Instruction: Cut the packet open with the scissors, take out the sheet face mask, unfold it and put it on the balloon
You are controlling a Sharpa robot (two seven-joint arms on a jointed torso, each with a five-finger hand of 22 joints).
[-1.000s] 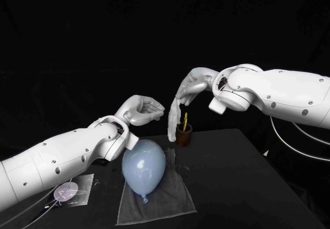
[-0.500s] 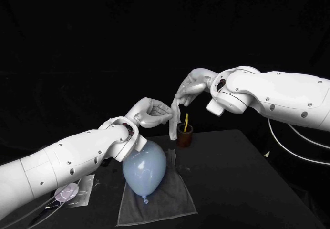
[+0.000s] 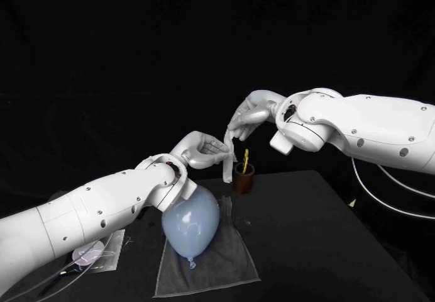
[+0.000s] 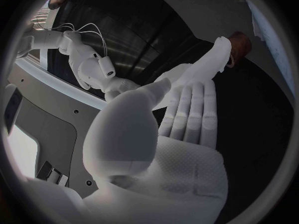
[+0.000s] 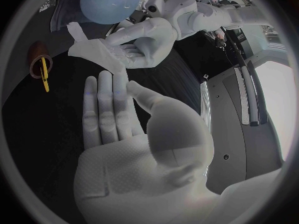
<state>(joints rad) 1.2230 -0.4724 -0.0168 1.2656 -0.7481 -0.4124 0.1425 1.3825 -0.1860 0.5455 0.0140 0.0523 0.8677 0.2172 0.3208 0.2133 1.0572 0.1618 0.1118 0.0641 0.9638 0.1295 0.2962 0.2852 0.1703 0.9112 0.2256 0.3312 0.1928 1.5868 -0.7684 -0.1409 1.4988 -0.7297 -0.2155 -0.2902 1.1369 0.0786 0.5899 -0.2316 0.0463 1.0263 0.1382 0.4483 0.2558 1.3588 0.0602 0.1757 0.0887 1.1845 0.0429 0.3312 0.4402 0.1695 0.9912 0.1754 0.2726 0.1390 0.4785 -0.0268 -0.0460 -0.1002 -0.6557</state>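
Sheet face mask (image 3: 224, 167) hangs as a narrow white strip betw. the two hands, above the black table (image 3: 335, 239). Its top end is tucked behind the right hand (image 3: 246, 117) fingertips, so the exact pinch pt is hidden, but the strip dangles from them: right hand is grasping it, fingers pointing down. Left hand (image 3: 201, 150), curled, meets the strip abt mid-length from the side. In left wrist view the mask (image 4: 209, 64) lies across its fingertips w/ the thumb reaching toward it, but can't tell if that's a real grip or just contact. Long axis runs near vertical in head view w/ a slight lean: top at right hand, free lower end below left hand, near a brown cup (image 3: 243, 180). In right wrist view the mask (image 5: 92, 50) spreads wider past the left hand's fingers, edges rumpled. Scissors (image 3: 244, 156) stand in the cup; only the yellow handle shows, blades hidden inside. Balloon (image 3: 190, 217), pale blue, lies below left hand on a grey cloth (image 3: 209, 270), knot end toward the robot, upper part covered by left forearm. Packet (image 3: 98, 251) lies well below left hand beside the forearm, partly hidden by it; print on it too small to read.
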